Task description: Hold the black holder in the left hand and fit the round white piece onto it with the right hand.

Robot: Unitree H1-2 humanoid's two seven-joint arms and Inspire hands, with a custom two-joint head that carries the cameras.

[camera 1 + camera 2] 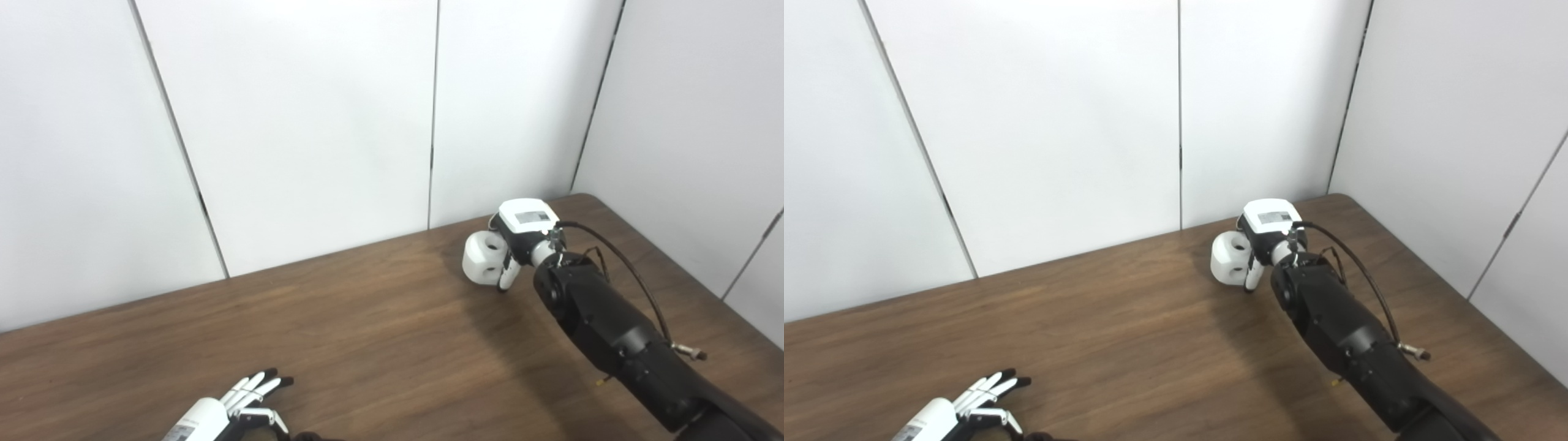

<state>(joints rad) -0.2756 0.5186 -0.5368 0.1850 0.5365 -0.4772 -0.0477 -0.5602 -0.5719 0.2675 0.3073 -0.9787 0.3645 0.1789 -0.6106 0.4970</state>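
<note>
Right hand (517,236) at right-centre of frame, fingers closed around white piece (484,257), near table's (367,318) far edge. Left hand (245,404) bottom left, fingers spread, holding nothing.

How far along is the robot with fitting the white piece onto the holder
Early stage. The right hand is at the far side of the table, its fingers around the round white piece. The left hand is low near the front edge, fingers spread, holding nothing. No black holder clearly shows, so taking hold of it and the fitting remain.
</note>
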